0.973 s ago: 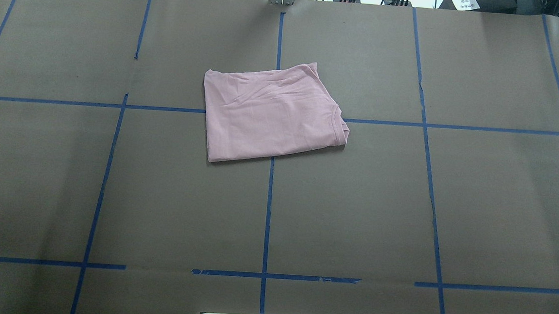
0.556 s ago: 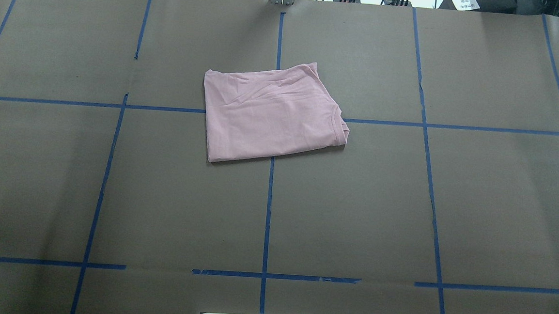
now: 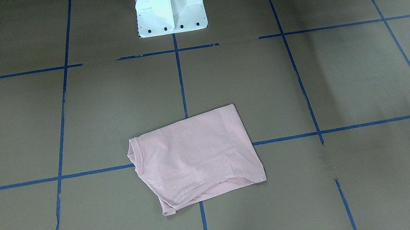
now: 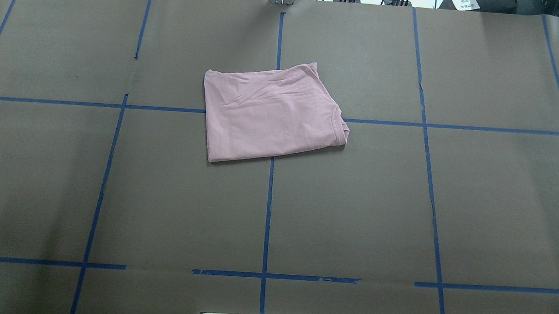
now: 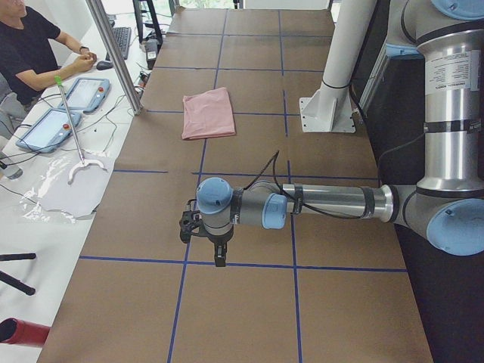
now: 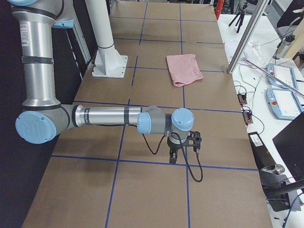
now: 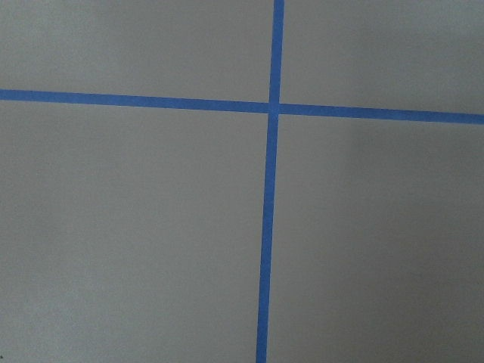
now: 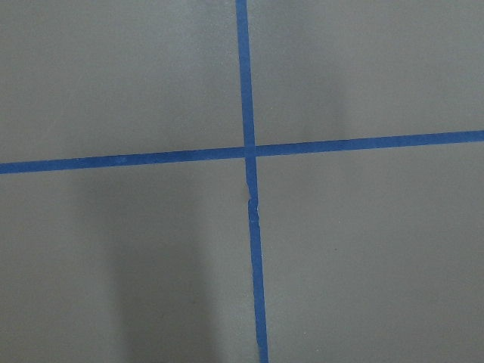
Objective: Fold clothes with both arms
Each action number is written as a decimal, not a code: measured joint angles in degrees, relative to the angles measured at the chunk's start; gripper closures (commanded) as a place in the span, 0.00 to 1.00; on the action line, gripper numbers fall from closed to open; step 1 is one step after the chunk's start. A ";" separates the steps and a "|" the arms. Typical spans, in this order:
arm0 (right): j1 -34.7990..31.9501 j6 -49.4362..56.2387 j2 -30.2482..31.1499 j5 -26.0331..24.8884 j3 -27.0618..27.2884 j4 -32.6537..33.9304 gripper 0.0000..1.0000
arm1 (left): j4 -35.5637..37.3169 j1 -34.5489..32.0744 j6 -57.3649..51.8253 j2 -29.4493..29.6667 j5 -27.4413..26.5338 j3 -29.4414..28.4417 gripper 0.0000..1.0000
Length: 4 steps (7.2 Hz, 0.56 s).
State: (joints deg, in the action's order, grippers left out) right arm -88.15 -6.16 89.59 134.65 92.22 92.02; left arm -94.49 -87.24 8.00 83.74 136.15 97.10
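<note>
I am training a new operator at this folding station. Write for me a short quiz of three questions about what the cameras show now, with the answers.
1. True or false: the pink T-shirt lies folded on the table, and neither the left arm nor the right arm touches it.
2. What do both wrist views show? A) a crossing of blue tape lines B) the T-shirt C) a person's hand
3. Fill in: in the overhead view, the neckline is at the T-shirt's ___ end (left or right of that view).
Key: 1 true; 2 A; 3 right.
</note>
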 measured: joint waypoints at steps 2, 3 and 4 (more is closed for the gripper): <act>0.00 0.03 -0.02 0.00 0.04 0.00 0.00 | -0.09 -0.70 -0.10 -0.05 -0.27 0.89 0.00; 0.00 0.09 -0.03 0.00 0.02 0.00 0.00 | -0.13 -0.93 -0.33 -0.07 -0.49 1.14 0.00; 0.00 0.14 -0.03 0.00 -0.01 0.00 0.00 | -0.14 -1.34 -1.47 -0.07 -0.62 1.22 0.00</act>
State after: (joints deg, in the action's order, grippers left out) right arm -88.16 -6.02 89.56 134.65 92.21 92.02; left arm -94.63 -88.58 6.54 83.67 135.52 98.32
